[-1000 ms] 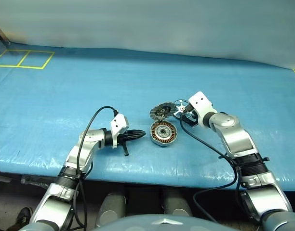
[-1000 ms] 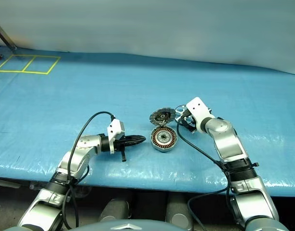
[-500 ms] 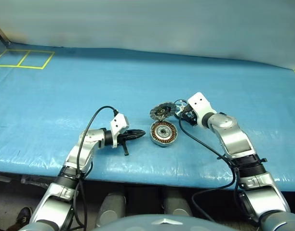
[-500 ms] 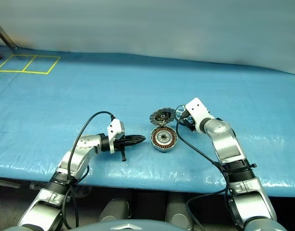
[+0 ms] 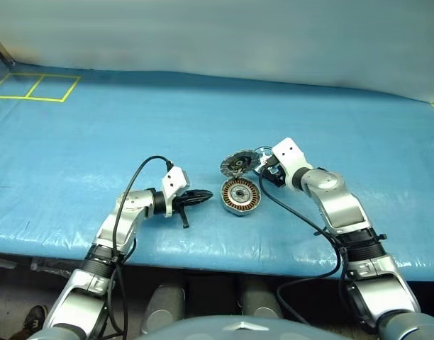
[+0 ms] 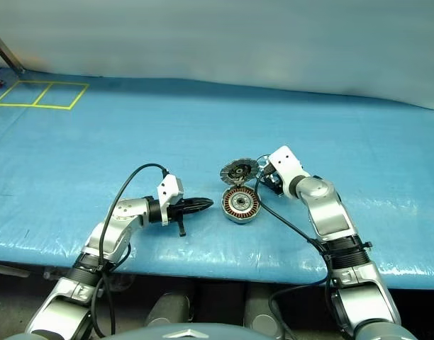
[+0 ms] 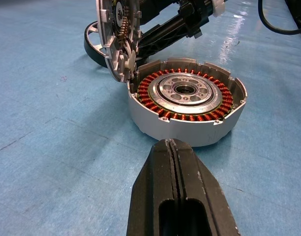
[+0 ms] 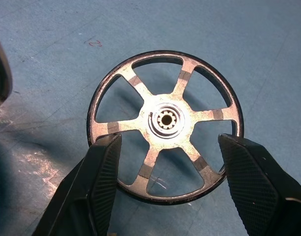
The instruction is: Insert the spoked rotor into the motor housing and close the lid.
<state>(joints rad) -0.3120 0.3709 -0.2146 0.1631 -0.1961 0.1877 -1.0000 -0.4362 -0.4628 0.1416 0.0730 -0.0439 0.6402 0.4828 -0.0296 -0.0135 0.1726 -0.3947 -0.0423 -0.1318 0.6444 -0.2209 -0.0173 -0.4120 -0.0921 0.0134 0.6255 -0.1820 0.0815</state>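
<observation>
The spoked rotor (image 8: pixel 165 123), a thin black ring with silvery spokes, lies on the blue mat just right of the lid. My right gripper (image 8: pixel 170 142) straddles it, still part open, with one finger (image 8: pixel 99 187) at each side. The motor housing (image 5: pixel 240 195), a shallow silver can with copper windings, sits open at the table's middle. The lid (image 5: pixel 237 163) stands tilted on edge at the housing's far rim. My left gripper (image 7: pixel 172 147) is shut and empty, and points at the housing from a short way to its left.
A blue mat (image 5: pixel 203 106) covers the whole table. Yellow tape squares (image 5: pixel 32 86) mark its far left corner. The table's front edge runs close behind both arms. A black cable (image 5: pixel 142 170) loops over the left wrist.
The right gripper's fingers have drawn in a little around the rotor's rim. The left arm, the housing and the lid have not moved.
</observation>
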